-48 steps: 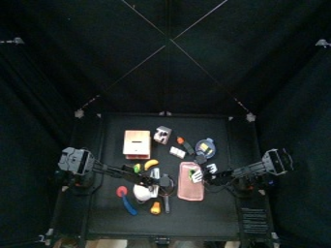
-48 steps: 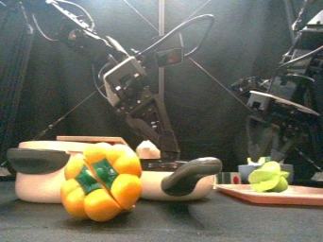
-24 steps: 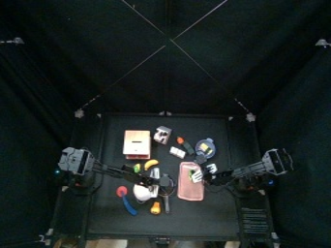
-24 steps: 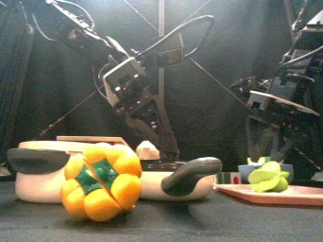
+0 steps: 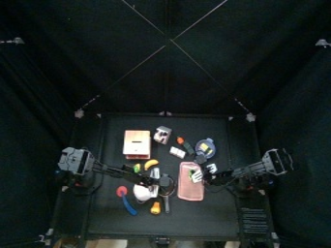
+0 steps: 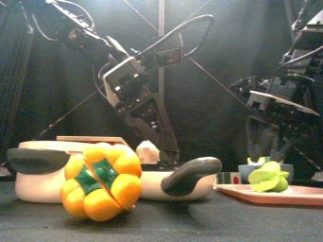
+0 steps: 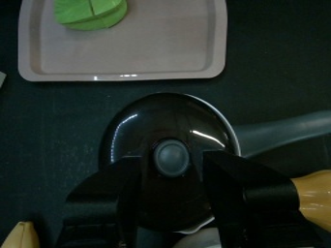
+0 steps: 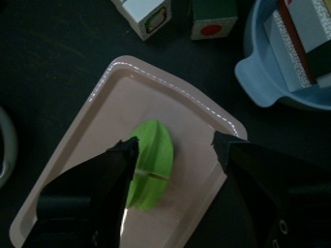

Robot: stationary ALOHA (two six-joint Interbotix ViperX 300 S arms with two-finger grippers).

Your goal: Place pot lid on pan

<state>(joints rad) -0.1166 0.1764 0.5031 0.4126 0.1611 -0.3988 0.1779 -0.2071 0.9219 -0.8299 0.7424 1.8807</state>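
Between the parted left fingers (image 7: 172, 184), pot lid (image 7: 171, 145) covers pan (image 6: 177, 177).

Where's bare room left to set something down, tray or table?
The pink tray is mostly bare: only the green piece sits at one end, the rest up to the rim nearest the glass lid is free. In the top view the table's back strip behind the wooden box is clear. Crowded: front-centre, around pan and pepper.
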